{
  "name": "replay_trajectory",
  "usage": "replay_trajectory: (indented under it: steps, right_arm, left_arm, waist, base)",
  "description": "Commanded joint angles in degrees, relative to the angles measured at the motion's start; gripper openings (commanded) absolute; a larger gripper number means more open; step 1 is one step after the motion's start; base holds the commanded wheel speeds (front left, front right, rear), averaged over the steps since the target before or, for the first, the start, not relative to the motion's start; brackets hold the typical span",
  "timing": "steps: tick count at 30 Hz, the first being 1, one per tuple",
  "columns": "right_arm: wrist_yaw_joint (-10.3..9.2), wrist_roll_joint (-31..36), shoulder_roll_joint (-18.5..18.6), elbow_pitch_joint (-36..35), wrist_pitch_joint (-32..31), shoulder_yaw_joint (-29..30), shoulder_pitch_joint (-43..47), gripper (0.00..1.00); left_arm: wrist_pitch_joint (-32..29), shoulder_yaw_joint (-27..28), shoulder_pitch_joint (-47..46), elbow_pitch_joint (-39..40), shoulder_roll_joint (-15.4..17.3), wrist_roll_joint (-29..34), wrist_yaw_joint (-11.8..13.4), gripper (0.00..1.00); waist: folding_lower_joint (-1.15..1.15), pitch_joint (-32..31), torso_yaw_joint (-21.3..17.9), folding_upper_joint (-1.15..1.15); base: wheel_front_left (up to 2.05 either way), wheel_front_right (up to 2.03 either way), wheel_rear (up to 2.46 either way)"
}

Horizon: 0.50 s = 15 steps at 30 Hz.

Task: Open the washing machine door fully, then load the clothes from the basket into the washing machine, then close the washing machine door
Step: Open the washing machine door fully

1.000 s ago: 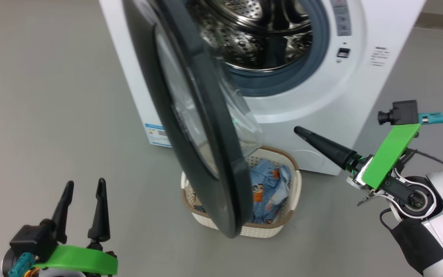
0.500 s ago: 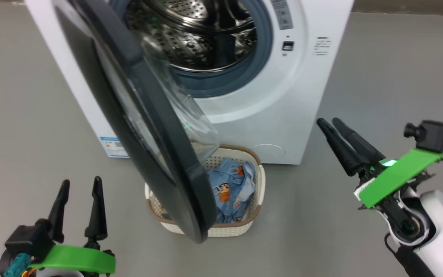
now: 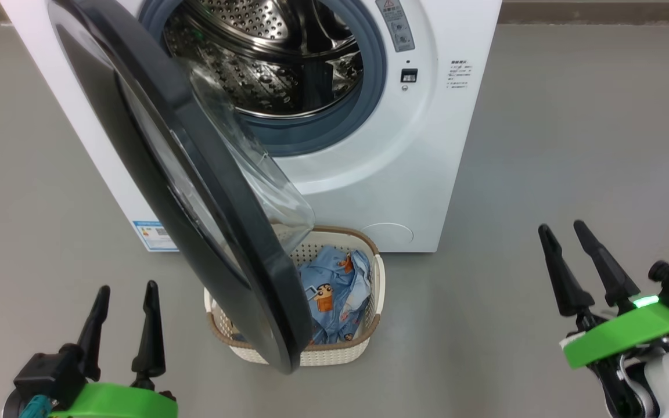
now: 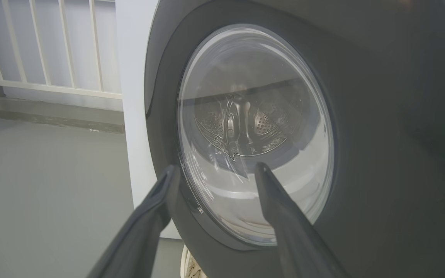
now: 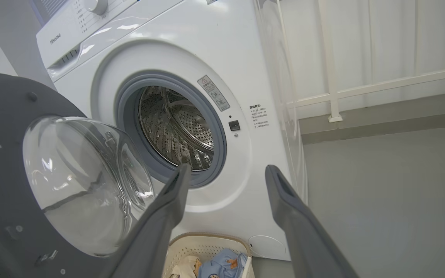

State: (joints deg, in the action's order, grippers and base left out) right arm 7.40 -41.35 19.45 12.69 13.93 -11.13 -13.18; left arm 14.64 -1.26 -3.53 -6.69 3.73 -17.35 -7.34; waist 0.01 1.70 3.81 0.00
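washing machine door [image 3: 236,249] stands abt half open, hinged at the robot's left of the opening. its free edge is swung out toward the robot and hangs over the left part of the basket [image 3: 334,355], so imo step one isn't done yet. washing machine [image 3: 416,162] sits top centre in head view w/ the steel drum [image 3: 265,64] bare and looking empty. basket is on the grey floor [image 3: 514,174] just in front of the machine, w/ the clothes [image 3: 331,290] heaped inside: blue printed fabric, plus a bit of cream cloth in right wrist view. key relation: the door's plane runs roughly from machine toward robot, w/ the outer face turned to the robot's left and the bulge of the porthole [image 4: 253,135] turned to the right. left gripper [image 3: 127,287] is at lower left, fingers spread w/ nothing betw them, pointing at the outer face but apart from it. right gripper [image 3: 561,226] is at lower right, fingers also spread and empty, well apart from door & basket, facing the inner side and the drum. free edge lies nearer the left gripper, but opening wider means swinging it toward the robot's left. so prob a push on the inner side by the right arm, or a hook-and-pull on the edge by the left. as it stands the door blocks part of the reach down to the basket.
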Motion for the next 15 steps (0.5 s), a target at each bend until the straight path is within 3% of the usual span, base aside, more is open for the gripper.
replay_trajectory:
  steps: [1,15]
  right_arm:
    - [0.09,3.6,0.1,-1.4,0.8,0.0,1.1,1.00]
    - [0.09,18.4,-6.7,-4.9,1.1,8.1,7.9,1.00]
  left_arm:
    - [0.4,1.9,-0.6,1.3,1.1,0.8,-0.1,1.00]
    - [0.4,1.6,-0.5,0.9,1.2,0.9,-0.1,1.00]
  waist:
    - [0.00,-0.4,-0.3,0.00]
    - [0.00,-1.3,-0.7,0.00]
  base:
    - [0.00,0.00,0.00]
    - [0.00,0.00,0.00]
